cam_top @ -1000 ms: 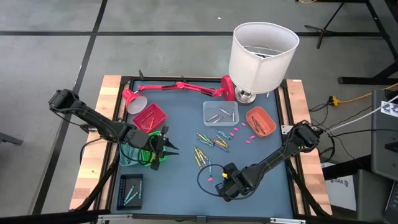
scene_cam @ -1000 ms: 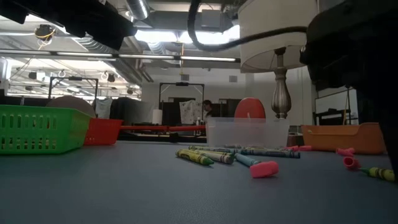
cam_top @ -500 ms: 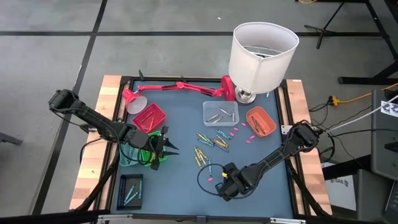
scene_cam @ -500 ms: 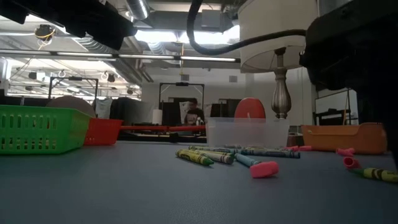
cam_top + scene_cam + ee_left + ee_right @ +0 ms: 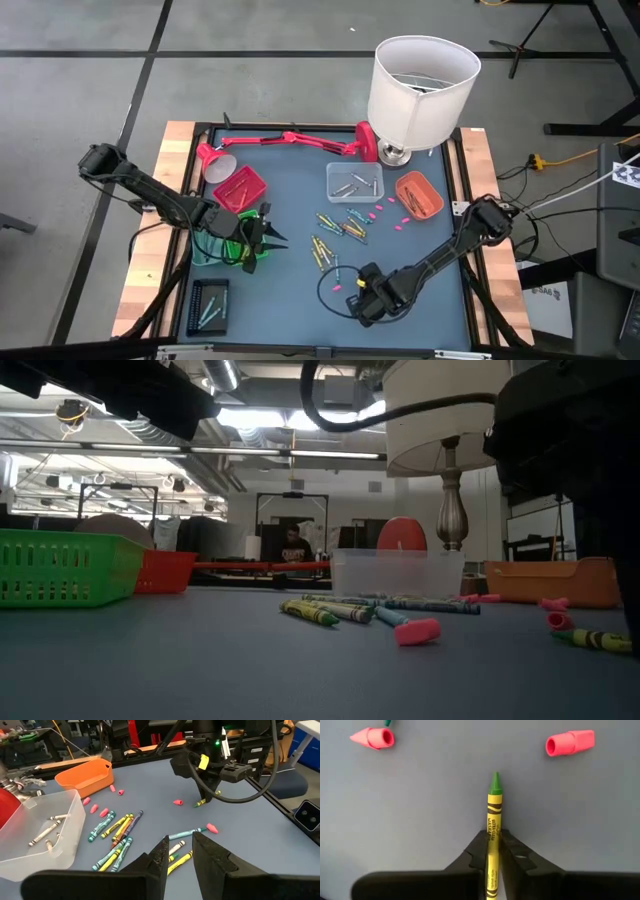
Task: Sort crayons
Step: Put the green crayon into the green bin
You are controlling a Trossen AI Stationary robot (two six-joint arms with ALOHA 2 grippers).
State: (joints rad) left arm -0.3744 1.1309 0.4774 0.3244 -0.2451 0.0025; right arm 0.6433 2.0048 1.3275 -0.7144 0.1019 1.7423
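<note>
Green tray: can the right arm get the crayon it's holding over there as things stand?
Probably not directly. The left tool hangs right beside the green tray, crowding the approach. The right tool, shut on the yellow-green crayon, sits across the table.

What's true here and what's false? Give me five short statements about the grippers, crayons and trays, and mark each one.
1. The right gripper is shut on a green crayon. True.
2. The clear tray is empty. False: a few crayons lie in it.
3. The left gripper holds a crayon. False: nothing sits between its fingers.
4. Loose crayons lie mid-table. True.
5. The orange tray sits beside the green tray. False: it sits next to the clear tray.
</note>
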